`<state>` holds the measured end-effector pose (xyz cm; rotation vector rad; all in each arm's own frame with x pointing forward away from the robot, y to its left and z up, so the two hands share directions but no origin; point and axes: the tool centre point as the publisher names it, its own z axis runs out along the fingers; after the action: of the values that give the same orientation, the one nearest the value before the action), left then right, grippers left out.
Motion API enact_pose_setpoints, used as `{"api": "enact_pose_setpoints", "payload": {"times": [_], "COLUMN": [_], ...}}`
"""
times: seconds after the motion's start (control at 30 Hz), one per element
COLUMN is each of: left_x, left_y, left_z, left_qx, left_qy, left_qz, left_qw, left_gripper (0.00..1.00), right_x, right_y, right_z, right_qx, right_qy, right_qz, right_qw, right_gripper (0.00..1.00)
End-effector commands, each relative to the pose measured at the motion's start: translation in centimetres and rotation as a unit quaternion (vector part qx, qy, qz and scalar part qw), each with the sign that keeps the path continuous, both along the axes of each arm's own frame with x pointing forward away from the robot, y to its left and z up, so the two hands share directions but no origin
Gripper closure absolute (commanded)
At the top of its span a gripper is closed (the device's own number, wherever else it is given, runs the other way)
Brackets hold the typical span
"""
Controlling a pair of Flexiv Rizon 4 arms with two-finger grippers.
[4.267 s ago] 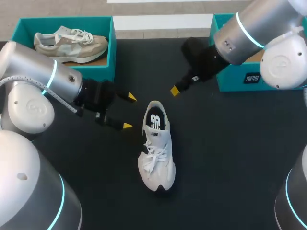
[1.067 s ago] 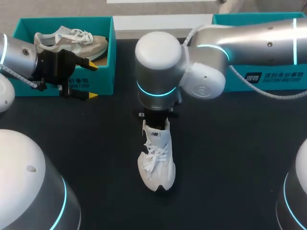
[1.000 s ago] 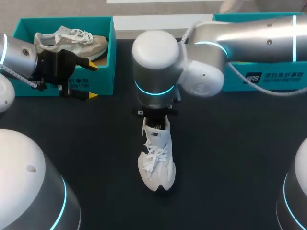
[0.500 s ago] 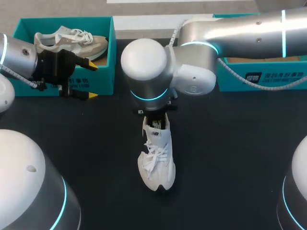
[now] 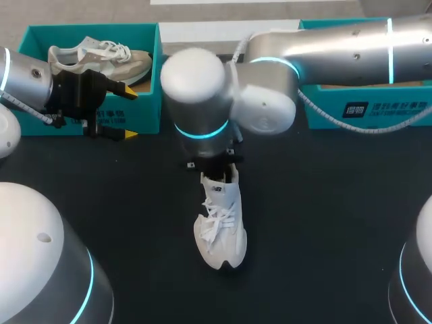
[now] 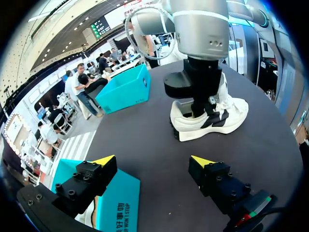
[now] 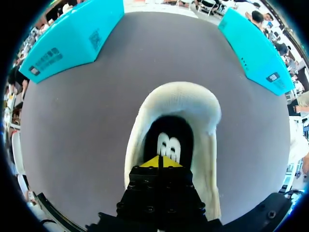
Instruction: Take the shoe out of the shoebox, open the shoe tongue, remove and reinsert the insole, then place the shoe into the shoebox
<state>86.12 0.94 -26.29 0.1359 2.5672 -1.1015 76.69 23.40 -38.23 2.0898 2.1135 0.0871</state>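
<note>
So the shoe (image 5: 220, 223) is out; my right gripper (image 7: 159, 163), clenched, sits in its heel over the insole (image 7: 169, 140). Left gripper (image 6: 153, 161) gapes well away from the shoe; insole work and reboxing remain.

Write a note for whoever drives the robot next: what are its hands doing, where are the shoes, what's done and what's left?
Left end effector: open, empty, in front of the left shoebox, which holds a beige shoe.
Right end effector: shut, tips down in the white shoe's heel opening, just over the insole; a grip on it can't be confirmed.
Done: white shoe stands out on the table.
Left: pull the insole out, refit it, box the shoe.
</note>
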Motion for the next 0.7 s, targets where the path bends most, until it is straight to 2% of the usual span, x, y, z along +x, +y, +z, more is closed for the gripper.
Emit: {"api": "enact_pose_setpoints", "payload": {"times": [0.03, 0.13, 0.33, 0.57, 0.6, 0.63, 0.7], "left_x": [-0.1, -0.1, -0.1, -0.1, -0.1, -0.1, -0.1], "left_y": [0.0, 0.0, 0.0, 0.0, 0.0, 0.0, 0.0], "left_z": [0.0, 0.0, 0.0, 0.0, 0.0, 0.0, 0.0], "left_qx": [0.001, 0.001, 0.001, 0.001, 0.001, 0.001, 0.001], "left_qy": [0.0, 0.0, 0.0, 0.0, 0.0, 0.0, 0.0], "left_qz": [0.001, 0.001, 0.001, 0.001, 0.001, 0.001, 0.001], "left_qw": [1.0, 1.0, 1.0, 1.0, 1.0, 1.0, 1.0], "left_gripper": [0.0, 0.0, 0.0, 0.0, 0.0, 0.0, 0.0], "right_x": [-0.9, -2.1, -4.1, -4.7, -4.7, -4.6, -4.4], "right_y": [-0.8, -0.8, -0.6, -0.3, -0.3, -0.2, -0.2], "right_z": [2.8, 3.8, 4.1, 3.2, 3.2, 3.3, 3.3], "right_qx": [0.013, 0.03, 0.045, 0.061, 0.062, 0.063, 0.062], "right_qy": [0.028, 0.053, 0.099, 0.125, 0.122, 0.12, 0.124], "right_qz": [0.0, -0.004, -0.01, -0.014, -0.015, -0.016, -0.013], "right_qw": [1.0, 0.998, 0.994, 0.99, 0.99, 0.991, 0.99], "right_gripper": [1.0, 1.0, 1.0, 1.0, 0.68, 0.0, 0.0]}}
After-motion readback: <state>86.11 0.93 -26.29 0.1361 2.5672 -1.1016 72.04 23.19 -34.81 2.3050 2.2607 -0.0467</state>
